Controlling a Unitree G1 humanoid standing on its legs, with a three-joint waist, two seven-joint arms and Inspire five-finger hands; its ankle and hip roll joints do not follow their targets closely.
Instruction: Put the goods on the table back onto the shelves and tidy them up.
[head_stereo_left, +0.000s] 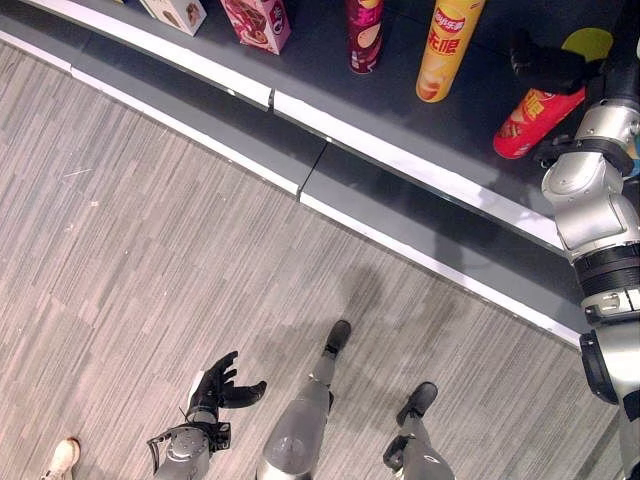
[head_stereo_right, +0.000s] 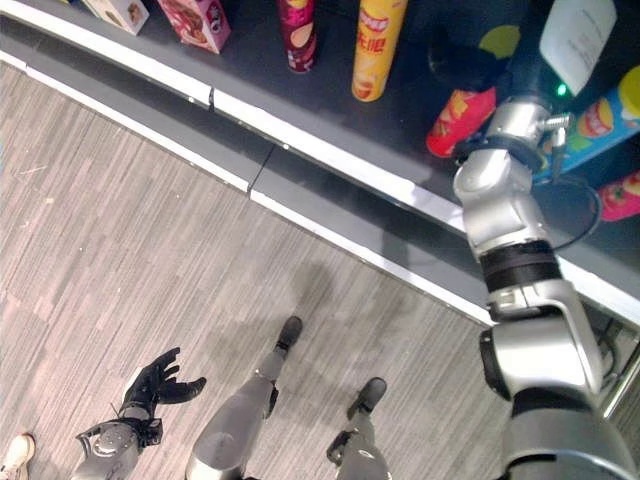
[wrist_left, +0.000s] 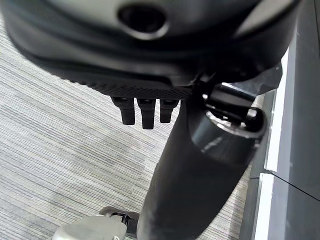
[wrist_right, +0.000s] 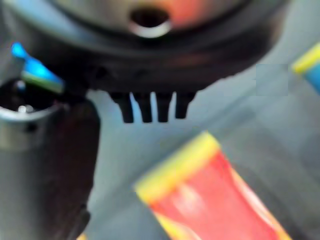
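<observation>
Red can stands upright on the dark shelf, far right, yellow lid end up. Right hand is held about level beside it; right wrist view shows fingers straight and relaxed, nothing in them, with the can just past them, apart. Left hand hangs low at the near left over the floor, fingers loosely spread, empty.

Yellow can and maroon can stand upright further left on the shelf, then a pink box and a white box. More cans stand at the far right, a blue one among them.

Handling guess: cardboard tube, light, stiff lengthwise but will dent if squeezed hard. Smooth printed wall, so it's slippery, and standing upright it'll tip if nudged. Best hold is across the mid-body, thumb opposite fingers, moderate force; then set it down beside the yellow can. Avoid the lid end, since it could pop off.
</observation>
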